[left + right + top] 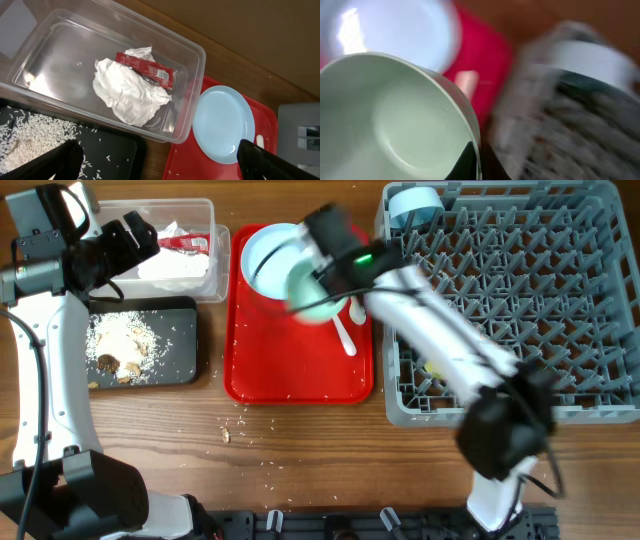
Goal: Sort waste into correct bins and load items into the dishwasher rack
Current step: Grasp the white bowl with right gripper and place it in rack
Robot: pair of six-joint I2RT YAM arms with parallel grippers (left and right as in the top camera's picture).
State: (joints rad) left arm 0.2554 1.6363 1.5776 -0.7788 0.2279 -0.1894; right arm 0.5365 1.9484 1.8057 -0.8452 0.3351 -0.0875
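A: Since the crumpled white napkin (125, 92) is binned, what is left?
B: A pale blue bowl (395, 125), clasped by the right gripper (474, 161) above the flat red tray (300, 380), is not yet racked.

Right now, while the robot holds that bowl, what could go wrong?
1. The right gripper pinches the pale blue-green round bowl only at its rim, so it might slip and drop onto the pale blue round plate or the flat red tray.
2. On its way over, the bowl could bump the wall of the grey plastic rack.
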